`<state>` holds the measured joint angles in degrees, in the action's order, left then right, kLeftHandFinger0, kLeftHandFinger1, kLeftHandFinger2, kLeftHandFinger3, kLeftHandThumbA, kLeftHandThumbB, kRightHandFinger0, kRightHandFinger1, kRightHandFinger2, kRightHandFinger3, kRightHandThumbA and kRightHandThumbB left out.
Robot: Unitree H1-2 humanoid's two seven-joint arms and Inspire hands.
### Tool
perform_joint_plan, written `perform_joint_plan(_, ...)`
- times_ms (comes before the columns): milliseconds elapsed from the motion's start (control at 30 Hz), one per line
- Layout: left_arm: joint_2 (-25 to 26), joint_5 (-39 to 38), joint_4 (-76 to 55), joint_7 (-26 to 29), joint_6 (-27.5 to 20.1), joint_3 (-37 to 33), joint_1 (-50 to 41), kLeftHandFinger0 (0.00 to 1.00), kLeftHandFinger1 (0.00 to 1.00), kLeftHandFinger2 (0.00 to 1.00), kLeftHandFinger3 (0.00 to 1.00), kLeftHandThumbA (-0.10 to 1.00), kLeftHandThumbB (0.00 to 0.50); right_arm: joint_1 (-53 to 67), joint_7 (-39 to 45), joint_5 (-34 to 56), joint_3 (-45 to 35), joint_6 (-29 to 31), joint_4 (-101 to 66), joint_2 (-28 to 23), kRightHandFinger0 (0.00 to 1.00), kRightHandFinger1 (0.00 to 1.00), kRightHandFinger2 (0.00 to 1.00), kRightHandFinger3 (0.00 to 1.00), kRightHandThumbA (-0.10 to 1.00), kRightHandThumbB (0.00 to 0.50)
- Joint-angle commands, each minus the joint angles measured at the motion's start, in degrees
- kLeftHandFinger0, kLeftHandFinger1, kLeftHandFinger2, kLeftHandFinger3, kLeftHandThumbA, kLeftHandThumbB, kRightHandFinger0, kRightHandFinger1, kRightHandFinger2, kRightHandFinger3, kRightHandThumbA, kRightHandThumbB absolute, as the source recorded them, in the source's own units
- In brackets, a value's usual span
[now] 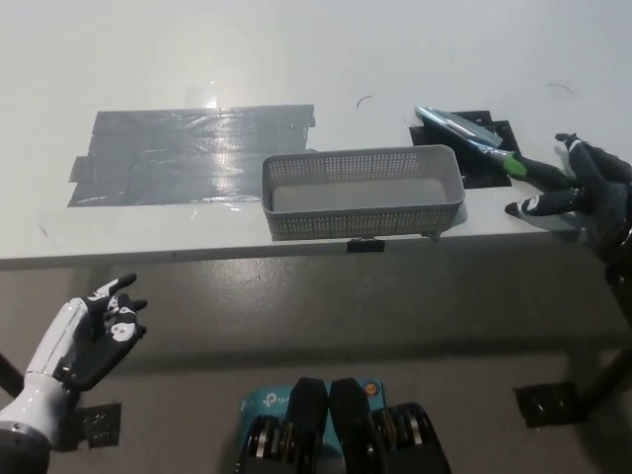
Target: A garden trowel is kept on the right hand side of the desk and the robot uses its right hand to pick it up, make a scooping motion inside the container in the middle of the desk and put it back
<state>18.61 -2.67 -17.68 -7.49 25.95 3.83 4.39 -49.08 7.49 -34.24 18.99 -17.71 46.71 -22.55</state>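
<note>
Black right robot hand [581,188] seems open over green-handled steel trowel [464,128], frame right; skewed grip cd knock it off white desk [296,59]. White left robot hand [94,331] idle, open, lower-left.

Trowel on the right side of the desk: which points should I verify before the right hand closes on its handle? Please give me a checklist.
1. The trowel lies flat on the desk, right of the basket: ok.
2. The right hand is over the trowel's handle: ok.
3. The right hand is open, fingers apart: ok.
4. The fingers touch the handle: cannot tell.
5. The basket holds nothing that blocks scooping: ok.
6. The left hand is out of the way, below the desk edge at lower left: ok.
</note>
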Motion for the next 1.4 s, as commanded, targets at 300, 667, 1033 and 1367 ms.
perform_joint_plan(300,1.3,0.2,-0.9,-1.5,-0.7,-0.8,1.1,0.66,0.77,0.89,1.00,0.13,0.051,-5.2,8.4,5.4,0.4,11.2,6.9,-0.8,1.00,1.00,1.00,1.00,0.44,0.276)
perform_joint_plan(667,2.4,1.3,-2.0,-2.6,-0.6,-1.8,2.8,0.69,0.80,0.91,1.00,0.06,0.000,-10.0,26.5,-0.1,11.3,8.2,11.9,-1.4,0.36,0.53,0.95,1.00,-0.10,0.000)
perform_joint_plan(1033,4.0,0.5,-2.5,-4.3,0.2,-2.0,4.6,0.85,0.94,0.96,0.99,0.11,0.000,-13.9,29.3,-6.4,22.2,9.2,19.4,-1.6,0.59,0.75,1.00,1.00,0.04,0.000)
perform_joint_plan(1367,5.8,0.9,-2.5,-5.7,-1.0,-3.4,5.9,1.00,1.00,0.99,0.96,0.16,0.000,-12.5,23.4,-5.9,23.6,5.5,22.8,1.3,0.01,0.13,0.50,1.00,-0.08,0.069)
